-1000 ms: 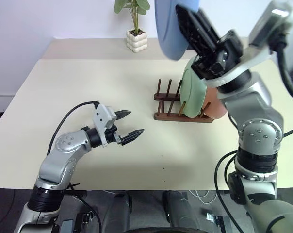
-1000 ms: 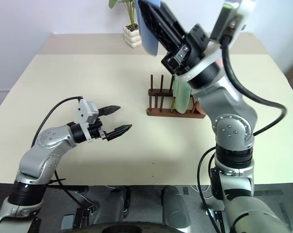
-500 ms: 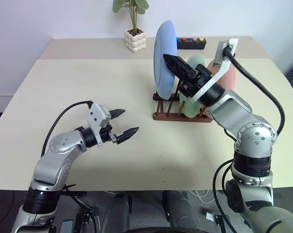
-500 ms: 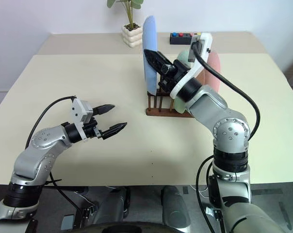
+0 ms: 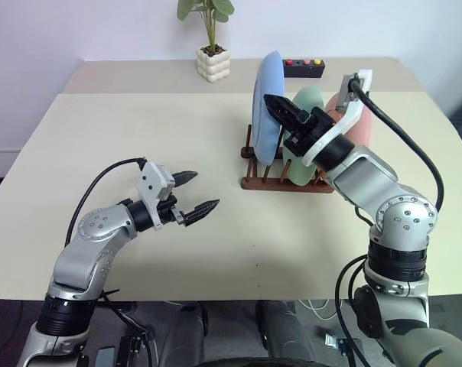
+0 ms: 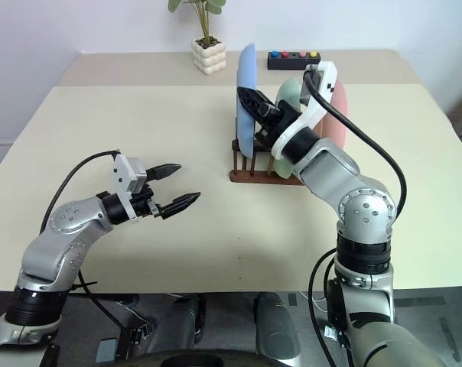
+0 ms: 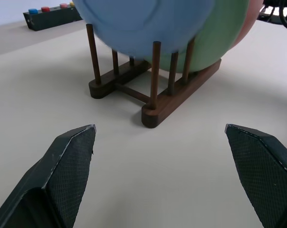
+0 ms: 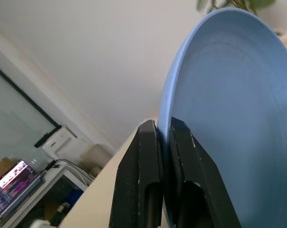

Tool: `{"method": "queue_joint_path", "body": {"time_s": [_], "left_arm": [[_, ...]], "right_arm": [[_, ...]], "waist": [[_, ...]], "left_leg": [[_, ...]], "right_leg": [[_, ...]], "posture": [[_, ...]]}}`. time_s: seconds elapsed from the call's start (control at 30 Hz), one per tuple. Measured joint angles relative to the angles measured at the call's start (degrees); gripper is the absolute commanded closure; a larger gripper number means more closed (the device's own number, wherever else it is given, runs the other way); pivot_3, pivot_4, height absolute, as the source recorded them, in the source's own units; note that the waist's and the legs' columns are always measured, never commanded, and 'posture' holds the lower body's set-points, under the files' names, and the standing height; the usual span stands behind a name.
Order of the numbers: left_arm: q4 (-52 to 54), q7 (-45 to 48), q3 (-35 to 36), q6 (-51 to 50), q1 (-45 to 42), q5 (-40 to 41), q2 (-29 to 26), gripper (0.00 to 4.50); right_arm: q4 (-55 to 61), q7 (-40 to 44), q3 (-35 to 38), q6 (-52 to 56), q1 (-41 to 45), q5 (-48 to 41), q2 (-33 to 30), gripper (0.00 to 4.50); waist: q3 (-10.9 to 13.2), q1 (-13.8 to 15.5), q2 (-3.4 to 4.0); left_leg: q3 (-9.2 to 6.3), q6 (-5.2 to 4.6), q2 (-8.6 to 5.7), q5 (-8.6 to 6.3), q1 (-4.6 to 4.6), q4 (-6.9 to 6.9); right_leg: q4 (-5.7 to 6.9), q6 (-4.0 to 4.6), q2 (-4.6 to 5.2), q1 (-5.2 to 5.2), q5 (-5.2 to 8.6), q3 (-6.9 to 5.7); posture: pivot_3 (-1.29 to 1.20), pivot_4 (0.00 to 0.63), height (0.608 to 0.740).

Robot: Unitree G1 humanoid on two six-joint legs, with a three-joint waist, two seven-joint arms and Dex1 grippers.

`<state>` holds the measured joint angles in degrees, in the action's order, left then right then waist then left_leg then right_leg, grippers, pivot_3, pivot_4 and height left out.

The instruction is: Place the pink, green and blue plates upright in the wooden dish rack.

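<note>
Blue plate (image 5: 268, 107) stands on edge at the leftmost end of the wooden dish rack (image 5: 286, 182), lower rim down among the pegs; whether it rests on the rails cannot be told. Right gripper (image 5: 281, 108) is clamped on its rim, both black fingers (image 8: 142, 171) pressed together on the thin edge, one on each face. Seen from the right wrist, the plate's concave face (image 8: 229, 109) fills the side beside the fingers.

Green plate (image 5: 307, 138) stands upright in the rack just behind the blue one, partly hidden by the right arm. Pink plate (image 5: 357, 122) stands upright at the rack's right end, next to the green. From the left wrist view all three overlap: blue (image 7: 148, 23) in front, green (image 7: 215, 38), then a sliver of pink (image 7: 255, 14), above the pegs of the rack (image 7: 155, 102).

Left gripper (image 5: 196, 193) hovers over the beige table (image 5: 139, 138), well apart from the rack, pointing toward it. Its fingers (image 7: 72, 156) are spread wide and hold nothing.

Far side of the table: a potted plant (image 5: 213, 38) in a white pot, and a small black box (image 5: 304, 69) with coloured buttons, behind the rack.
</note>
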<state>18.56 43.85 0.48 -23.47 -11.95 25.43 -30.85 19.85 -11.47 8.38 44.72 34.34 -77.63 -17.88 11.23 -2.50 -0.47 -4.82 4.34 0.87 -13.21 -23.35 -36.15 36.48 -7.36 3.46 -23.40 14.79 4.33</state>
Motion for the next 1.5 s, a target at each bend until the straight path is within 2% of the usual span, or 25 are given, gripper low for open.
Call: {"method": "queue_joint_path", "body": {"time_s": [0.13, 0.23, 0.4, 0.87, 1.1, 1.2, 1.23, 1.33, 1.4, 1.5], "left_arm": [[-0.1, 0.0, 0.0, 0.0, -0.2, 0.0, 0.0, 0.0], [-0.1, 0.0, 0.0, 0.1, -0.2, 0.0, 0.0, 0.0], [-0.1, 0.0, 0.0, 0.1, -0.2, 0.0, 0.0, 0.0], [-0.4, 0.1, -0.1, 0.1, -0.9, 0.0, 0.3, 0.0], [-0.4, 0.0, -0.2, 0.1, -1.1, 0.0, 0.7, 0.0], [-0.4, -0.1, -0.3, 0.1, -1.0, 0.0, 0.9, 0.0], [-0.4, -0.1, -0.4, 0.2, -1.0, -0.1, 1.1, 0.0], [-0.7, -0.2, -0.8, 0.4, -0.8, -0.2, 1.3, 0.0], [-1.6, -0.1, -0.7, 0.7, -0.4, -0.4, 1.4, 0.0], [-3.4, 0.0, -0.6, 1.6, -0.4, -0.8, 1.6, 0.0]], "right_arm": [[0.0, -1.1, 0.0, 0.0, -0.1, -0.3, 0.0, 4.48], [0.0, -1.3, 0.1, 0.0, -0.1, -0.3, 0.0, 3.46], [-0.1, -1.1, 0.1, 0.0, -0.1, -0.2, 0.0, 1.03], [0.2, 4.5, -0.2, 0.0, 1.8, 6.7, -4.0, 1.03], [4.6, 17.8, -2.5, -1.9, 5.1, 17.0, -12.2, 1.03], [6.3, 28.4, -1.2, -6.7, 4.4, 23.0, -19.6, 1.03], [6.7, 31.4, 0.7, -8.2, 3.3, 23.8, -21.7, 1.03], [5.1, 42.2, 10.5, -13.3, -7.8, 28.0, -29.9, 1.03], [1.6, 49.1, 18.4, -14.1, -17.2, 28.9, -32.6, 1.03], [-1.5, 58.9, 27.9, -14.2, -29.6, 28.9, -33.4, 1.03]], "waist": [[0.0, 0.0, 0.0], [0.0, 0.0, 0.0], [0.0, 0.0, 0.0], [0.0, 0.0, 0.01], [0.0, 0.0, 0.03], [0.0, 0.4, 0.0], [0.0, 0.5, -0.02], [0.0, 1.8, -0.13], [0.0, 2.1, -0.14], [0.0, 1.8, -0.13]], "left_leg": [[0.0, 0.0, 0.0, 0.0, 0.0, 0.01], [0.0, 0.0, 0.0, 0.0, -0.01, 0.01], [0.0, 0.0, 0.0, 0.0, -0.01, 0.02], [0.01, 0.0, 0.0, 0.0, -0.03, 0.03], [0.03, 0.0, 0.0, 0.0, -0.06, 0.06], [0.03, 0.0, 0.0, 0.0, -0.1, 0.05], [0.03, 0.0, 0.0, 0.0, -0.1, 0.05], [0.06, -0.07, -0.01, -0.04, -0.1, 0.02], [0.1, -0.07, -0.03, -0.05, -0.1, 0.01], [0.12, -0.07, -0.01, -0.05, -0.02, 0.0]], "right_leg": [[-0.01, -0.01, 0.0, -0.01, -0.01, 0.0], [-0.02, 0.0, 0.0, -0.01, 0.0, 0.0], [-0.04, 0.01, -0.01, -0.02, 0.0, 0.0], [-0.07, 0.09, 0.0, -0.03, 0.05, 0.0], [-0.16, 0.08, 0.0, -0.04, 0.05, 0.0], [-0.28, 0.08, 0.01, 0.0, 0.05, -0.01], [-0.33, 0.08, 0.01, 0.02, 0.05, -0.01], [-0.45, 0.07, 0.04, 0.12, 0.06, -0.02], [-0.45, 0.09, 0.06, 0.13, 0.07, 0.0], [-0.38, 0.1, 0.03, 0.16, 0.07, 0.03]], "posture": [[0.0, 0.15, 0.73], [0.0, 0.15, 0.73], [0.0, 0.15, 0.73], [0.0, 0.15, 0.73], [0.0, 0.15, 0.73], [0.0, 0.15, 0.73], [0.0, 0.15, 0.73], [0.0, 0.15, 0.73], [0.0, 0.15, 0.73], [0.0, 0.15, 0.73]]}}
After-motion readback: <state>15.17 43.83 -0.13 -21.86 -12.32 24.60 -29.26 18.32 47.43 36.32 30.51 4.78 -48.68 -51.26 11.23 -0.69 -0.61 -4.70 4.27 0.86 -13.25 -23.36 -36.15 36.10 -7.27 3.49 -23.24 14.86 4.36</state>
